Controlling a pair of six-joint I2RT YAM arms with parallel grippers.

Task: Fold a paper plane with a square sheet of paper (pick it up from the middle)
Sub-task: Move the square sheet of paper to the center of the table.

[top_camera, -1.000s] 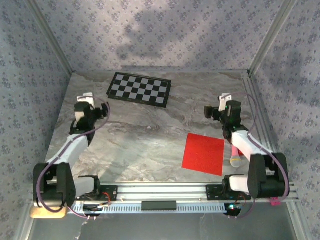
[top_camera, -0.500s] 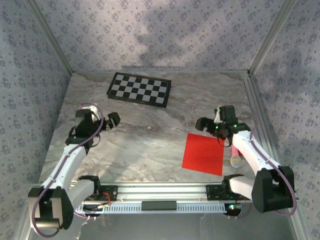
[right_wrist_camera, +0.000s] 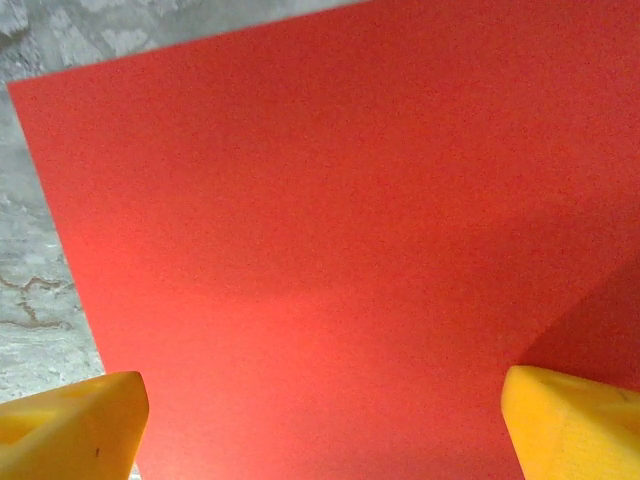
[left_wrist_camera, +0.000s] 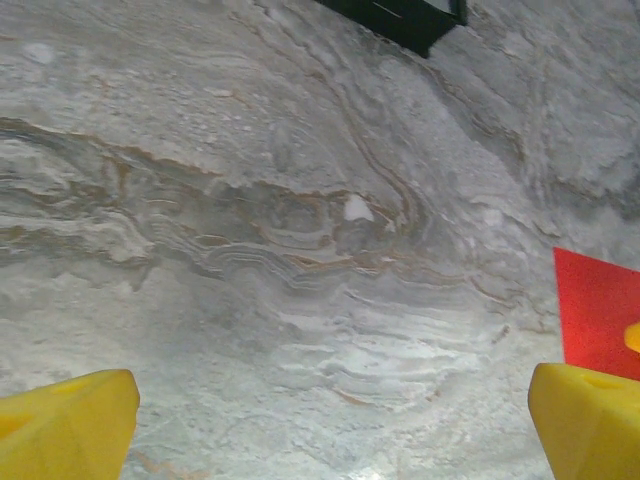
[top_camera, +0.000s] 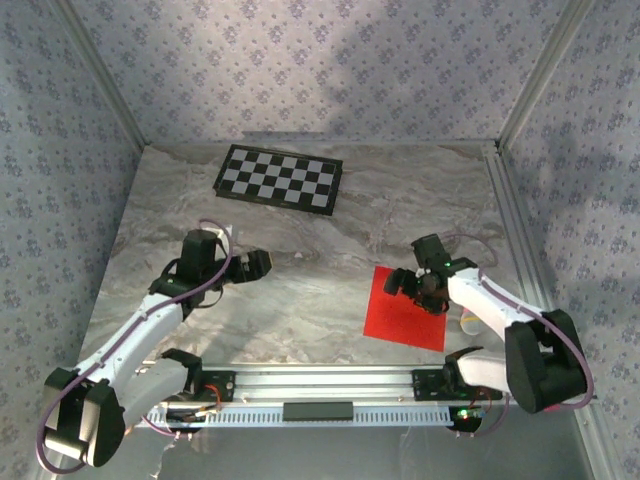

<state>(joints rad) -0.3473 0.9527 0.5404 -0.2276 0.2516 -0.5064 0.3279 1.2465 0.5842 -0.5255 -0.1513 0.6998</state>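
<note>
The square sheet of paper (top_camera: 405, 315) is bright red and lies flat and uncreased on the marble table, front right. My right gripper (top_camera: 408, 285) hovers over its far left part, open. In the right wrist view the sheet (right_wrist_camera: 320, 220) spreads under the gripper (right_wrist_camera: 320, 430), with both yellow fingertips (right_wrist_camera: 70, 425) wide apart and nothing between them. My left gripper (top_camera: 255, 265) is open over bare table left of centre. Its yellow fingertips (left_wrist_camera: 65, 425) frame marble, and the sheet's edge (left_wrist_camera: 595, 310) shows at the right. A paper plane is out of view.
A black-and-white checkerboard (top_camera: 279, 178) lies at the back of the table, its corner (left_wrist_camera: 400, 15) showing in the left wrist view. A pink and pale cylinder (top_camera: 468, 322) lies just right of the sheet. Patterned walls and metal rails (top_camera: 515, 215) enclose the table.
Both arms have swung down and inward from raised poses. The right gripper has come over the red sheet's far left part; the left gripper has moved toward the table's centre. The sheet has not moved.
</note>
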